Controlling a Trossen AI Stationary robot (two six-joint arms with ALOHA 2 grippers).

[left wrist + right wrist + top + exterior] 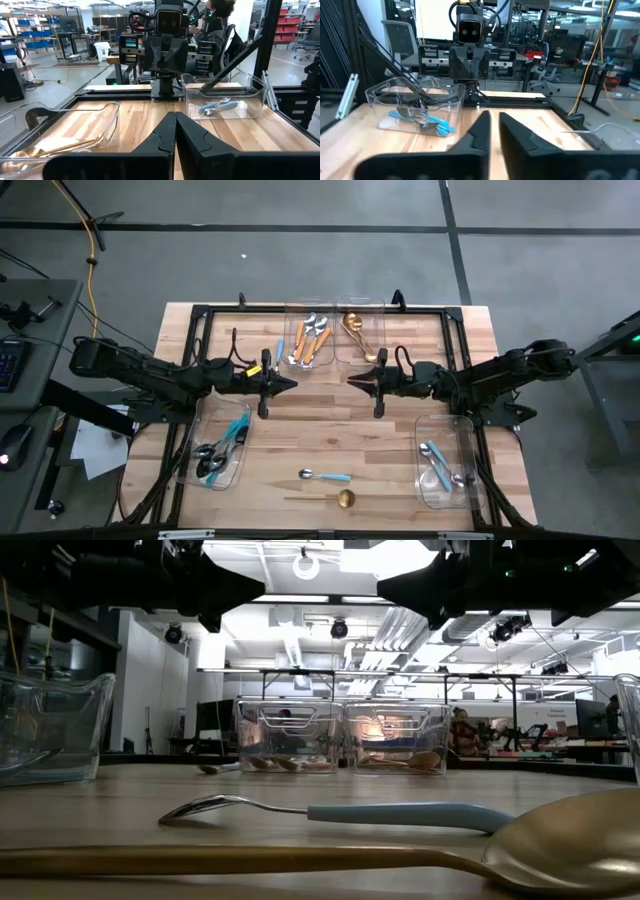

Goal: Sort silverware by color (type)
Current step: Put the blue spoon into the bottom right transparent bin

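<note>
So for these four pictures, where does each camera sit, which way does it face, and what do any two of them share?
High: overhead, straight down; both arms, left gripper, right gripper.
Low: table height, level across; blue-handled spoon, gold spoon close up.
Left wrist: behind its shut fingers, facing the right arm.
Right wrist: behind its fingers, facing the left arm.
Shared: high and low both show the blue-handled spoon.

— Where is open room found on the table (330, 435)?
— A bare wooden stretch is seen across the middle, between the two grippers, and ahead of the near edge.
— What is it hemmed by?
— Four clear bins (311, 332): two at the far edge, one at each near corner. A blue-handled spoon (327, 475) and a gold spoon (345, 499) are left lying near the front.
</note>
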